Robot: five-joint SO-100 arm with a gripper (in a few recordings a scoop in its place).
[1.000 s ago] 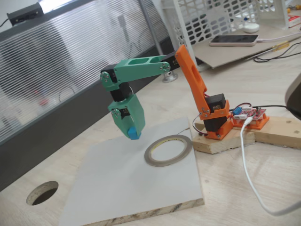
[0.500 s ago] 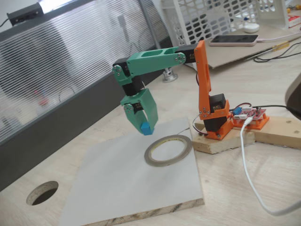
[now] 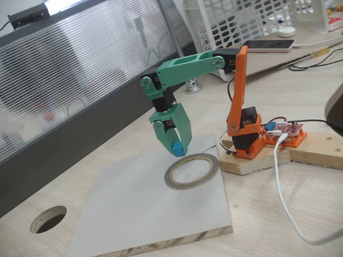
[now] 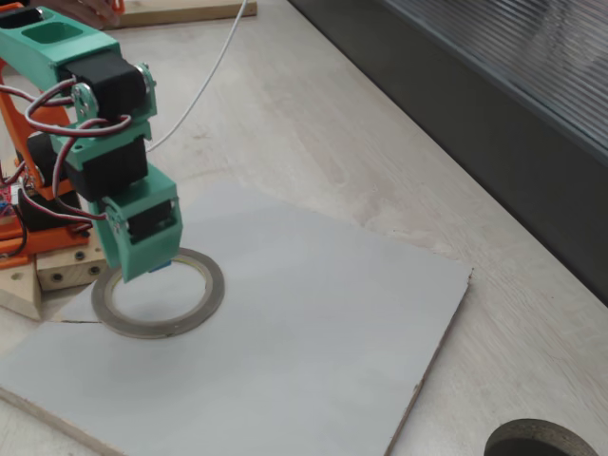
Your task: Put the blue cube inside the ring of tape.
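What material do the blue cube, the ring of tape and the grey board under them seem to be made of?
The blue cube, held in the tool: probably plastic, with an even bright colour. The ring of tape: thin wound tape, grey-brown with a pale inner edge. The grey board: likely coated particleboard, since its cut edge looks raw and speckled.

one blue cube [image 3: 177,148], one ring of tape [image 3: 191,170], one grey board [image 3: 150,209]

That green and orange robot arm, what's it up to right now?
The gripper is shut on the blue cube and holds it in the air, above the grey board. The cube is at the far rim of the ring of tape, which lies flat on the board. The cube is not yet inside the ring.
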